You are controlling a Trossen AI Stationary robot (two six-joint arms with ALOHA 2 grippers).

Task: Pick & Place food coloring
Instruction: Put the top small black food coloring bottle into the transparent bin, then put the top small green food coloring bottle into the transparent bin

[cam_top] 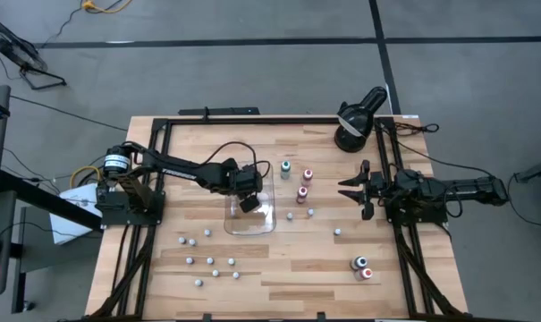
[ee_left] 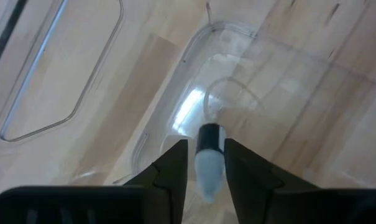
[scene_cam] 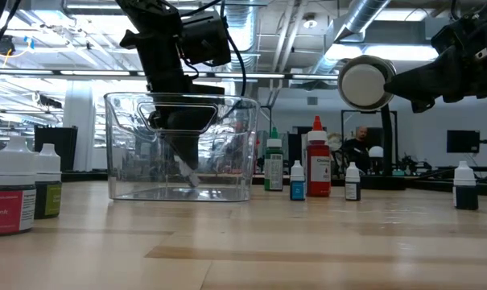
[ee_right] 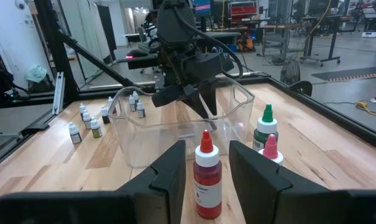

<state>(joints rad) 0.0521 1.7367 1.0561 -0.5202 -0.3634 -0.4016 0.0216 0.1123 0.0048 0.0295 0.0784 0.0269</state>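
Note:
A clear plastic tray (cam_top: 268, 224) stands mid-table. My left gripper (cam_top: 249, 204) reaches down into it at a slant, fingers apart, with one tiny food coloring bottle (ee_left: 209, 158) between them; in the low view the bottle (scene_cam: 188, 173) is tilted just above the tray floor. Other food coloring bottles stand right of the tray, among them a red one (ee_right: 204, 174), a green-capped one (ee_right: 266, 127) and a pink one (ee_right: 270, 149). My right gripper (cam_top: 355, 190) waits open at the table's right side, level, pointing at them and touching nothing. My left gripper has the tiny bottle (ee_left: 207, 146) between its two fingers, which come from above at a slant. A gap shows between the bottle and one finger (ee_left: 175, 171). Whether the other finger touches it, I cannot tell. The bottle points down toward the tray floor.
Several small bottles (cam_top: 207, 261) are scattered near the front left, two larger ones (cam_top: 363, 267) at the front right, and one (cam_top: 338, 233) alone. A black round lamp-like device (cam_top: 355, 121) stands at the back right. A black frame rims the table.

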